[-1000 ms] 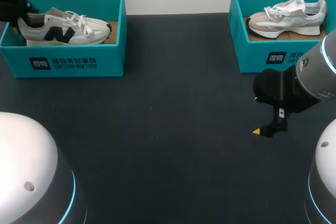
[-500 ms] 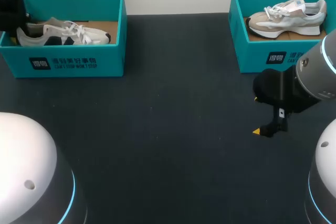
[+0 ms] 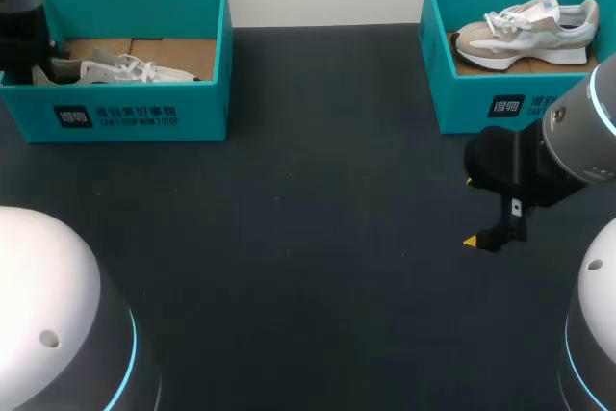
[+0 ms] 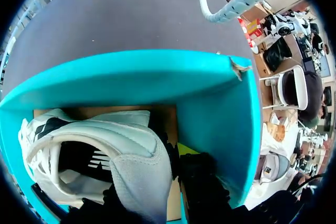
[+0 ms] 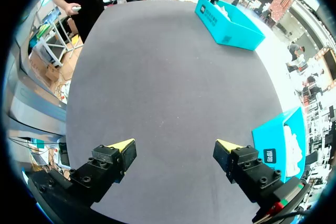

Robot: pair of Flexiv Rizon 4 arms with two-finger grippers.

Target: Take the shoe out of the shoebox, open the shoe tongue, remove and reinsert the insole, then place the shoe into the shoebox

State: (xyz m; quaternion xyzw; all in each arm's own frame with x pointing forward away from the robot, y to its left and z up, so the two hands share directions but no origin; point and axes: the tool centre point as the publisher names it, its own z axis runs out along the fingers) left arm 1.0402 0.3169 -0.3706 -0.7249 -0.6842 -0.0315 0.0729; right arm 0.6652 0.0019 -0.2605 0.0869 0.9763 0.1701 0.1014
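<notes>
A white shoe (image 3: 115, 71) with dark side markings lies low inside the left teal shoebox (image 3: 144, 113), mostly hidden behind its front wall. My left gripper (image 3: 38, 63) is at the box's left end. In the left wrist view, my left gripper (image 4: 157, 192) is shut on the heel collar of the shoe (image 4: 105, 150), close to the shoebox's end wall (image 4: 220, 108). My right gripper (image 3: 471, 211) hangs open over bare table in front of the right box. Nothing is between the fingers of my right gripper (image 5: 175, 145).
A second teal shoebox (image 3: 481, 103) at the back right holds a beige shoe (image 3: 525, 31). That box's corner (image 5: 278, 140) is just beside my right gripper. The dark table (image 3: 308, 238) stretches between the two boxes.
My left gripper has lowered the white shoe, which stood above the box walls a second ago, down into the left shoebox. The right arm has not moved.
</notes>
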